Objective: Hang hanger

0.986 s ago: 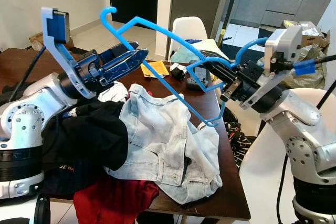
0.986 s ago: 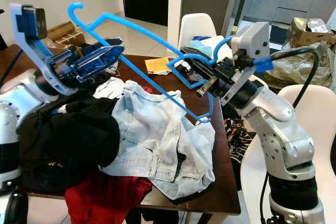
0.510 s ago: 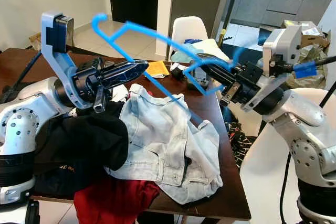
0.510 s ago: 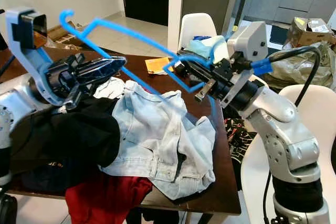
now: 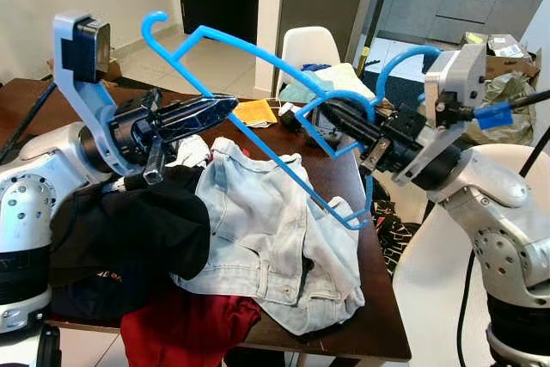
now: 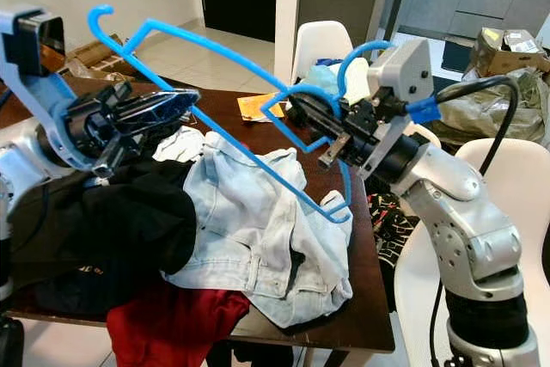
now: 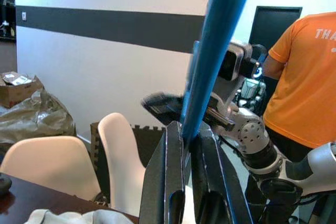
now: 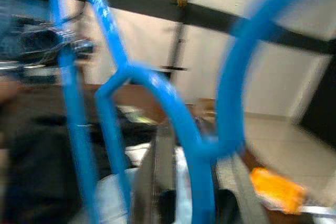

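Left eye view, blue hanger point(image 5: 258, 100) held in the air over the desk point(image 5: 378, 298), left end effector point(image 5: 225, 108) and right end effector point(image 5: 337, 114) both clenched on it, jeans point(image 5: 275, 229), black garment point(image 5: 146, 221) and red cloth point(image 5: 185, 333) heaped beneath, white chair point(image 5: 309, 45) far behind.

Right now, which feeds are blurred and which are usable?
Head views: sharp; blue hanger, jeans and both grippers, left and right, read clearly. Left wrist view: background crisp, but the hanger bar between the fingers is soft, being so close. Right wrist view: heavily smeared throughout, only the hanger's outline usable.
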